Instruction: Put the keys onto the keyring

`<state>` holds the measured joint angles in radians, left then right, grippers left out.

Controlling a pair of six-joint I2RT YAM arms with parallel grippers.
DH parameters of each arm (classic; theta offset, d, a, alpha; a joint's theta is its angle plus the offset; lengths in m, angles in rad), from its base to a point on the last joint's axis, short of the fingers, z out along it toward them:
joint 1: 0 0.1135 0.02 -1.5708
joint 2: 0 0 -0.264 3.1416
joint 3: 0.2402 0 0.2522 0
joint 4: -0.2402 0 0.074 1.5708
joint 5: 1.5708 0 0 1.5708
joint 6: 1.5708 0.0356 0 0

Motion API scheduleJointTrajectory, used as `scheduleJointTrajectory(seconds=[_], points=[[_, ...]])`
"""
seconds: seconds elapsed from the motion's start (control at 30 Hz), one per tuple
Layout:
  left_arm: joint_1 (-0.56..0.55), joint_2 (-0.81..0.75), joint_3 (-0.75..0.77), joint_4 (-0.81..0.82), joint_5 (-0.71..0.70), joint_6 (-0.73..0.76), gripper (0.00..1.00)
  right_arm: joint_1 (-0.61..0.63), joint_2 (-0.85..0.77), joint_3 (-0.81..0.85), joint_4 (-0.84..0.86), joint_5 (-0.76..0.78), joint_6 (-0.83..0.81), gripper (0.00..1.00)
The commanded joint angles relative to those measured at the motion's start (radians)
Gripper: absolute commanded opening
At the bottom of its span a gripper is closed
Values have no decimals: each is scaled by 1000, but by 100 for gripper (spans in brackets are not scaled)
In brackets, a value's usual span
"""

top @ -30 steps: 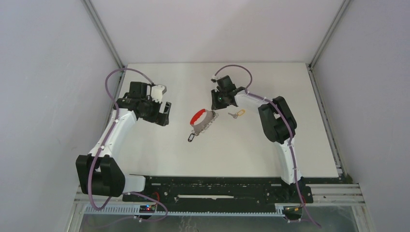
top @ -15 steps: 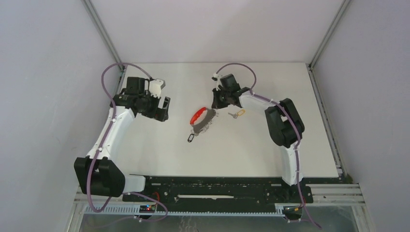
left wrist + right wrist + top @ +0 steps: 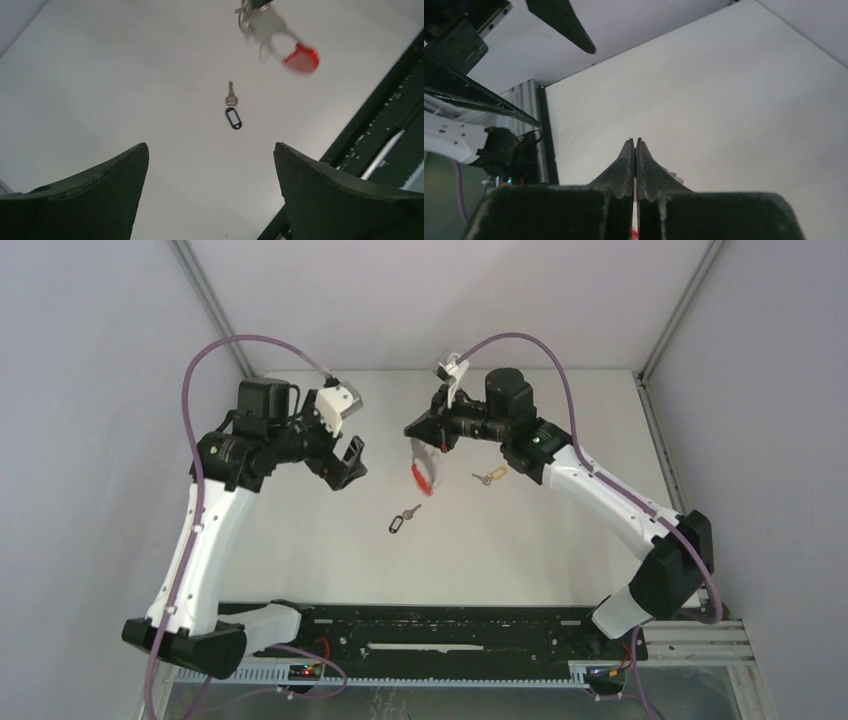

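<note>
My right gripper [image 3: 414, 432] is shut on the keyring [image 3: 424, 472] and holds it in the air, its red band hanging down, blurred. In the right wrist view the gripper [image 3: 634, 143] is pressed shut, with wire rings [image 3: 672, 175] peeping beside the fingers. The black-tagged key [image 3: 402, 520] lies on the white table below; the yellow-tagged key [image 3: 490, 476] lies to the right. My left gripper [image 3: 347, 465] is open and empty, raised left of the keyring. In the left wrist view, the left gripper [image 3: 210, 147] looks down at the black-tagged key [image 3: 232, 111], with the keyring [image 3: 295, 52] above.
The white table [image 3: 560, 540] is walled by grey panels on three sides. A black rail [image 3: 450, 625] with the arm bases runs along the near edge. The left gripper's fingertip [image 3: 564, 22] shows at the top of the right wrist view.
My right gripper has lifted the keyring off the table and swung it up. Both arms have risen. The two keys have stayed where they lay.
</note>
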<state>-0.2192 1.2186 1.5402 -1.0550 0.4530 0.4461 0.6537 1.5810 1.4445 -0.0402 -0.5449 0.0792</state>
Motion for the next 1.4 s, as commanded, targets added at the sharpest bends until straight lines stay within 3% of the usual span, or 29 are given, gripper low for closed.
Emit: scheduleJointTrajectory(seconds=[0.0, 0.27, 0.5, 0.67, 0.8, 1.03, 1.37], points=[[-108, -90, 32, -78, 75, 47, 100, 69, -100, -47, -7, -54, -44, 0], [-154, -300, -121, -34, 317, 19, 98, 184, -263, -147, 30, -149, 25, 0], [-157, -398, -165, 25, 426, -110, 86, 257, -394, -320, 315, -186, 216, 0], [-165, -418, -216, 145, 449, -232, 64, 319, -429, -410, 489, -150, 309, 0], [-185, -428, -261, 222, 503, -308, 56, 360, -431, -428, 554, -66, 344, 0], [-210, -457, -315, 291, 547, -369, 56, 398, -441, -457, 638, 63, 357, 0], [-213, -440, -324, 367, 564, -383, 56, 402, -431, -457, 600, 160, 298, 0]])
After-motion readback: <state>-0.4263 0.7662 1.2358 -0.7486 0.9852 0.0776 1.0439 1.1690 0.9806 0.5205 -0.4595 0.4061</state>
